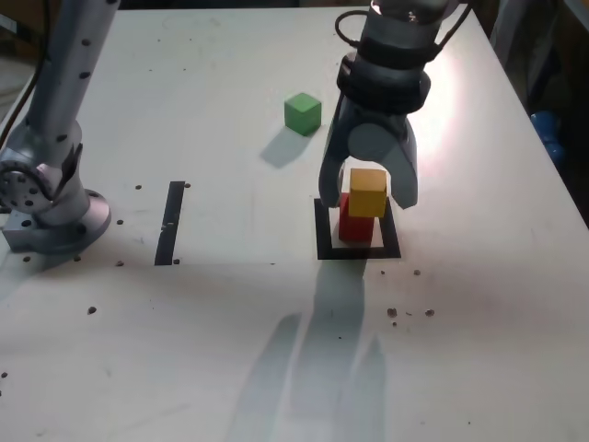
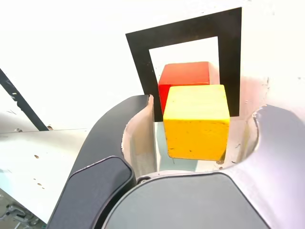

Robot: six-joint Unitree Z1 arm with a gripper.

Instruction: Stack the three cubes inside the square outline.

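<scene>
Yellow cube atop red at the square outline, gripper clear

The square outline (image 1: 326, 250) holds the red cube (image 1: 355, 229) within its frame. The yellow cube (image 1: 368, 193) sits on the red one, off-centre. The gripper (image 1: 373, 195) straddles it, fingers parted wider than the cube, gripping nothing. In the exterior view, the green cube (image 1: 303, 114) lies beyond the outline, to its left.
</scene>
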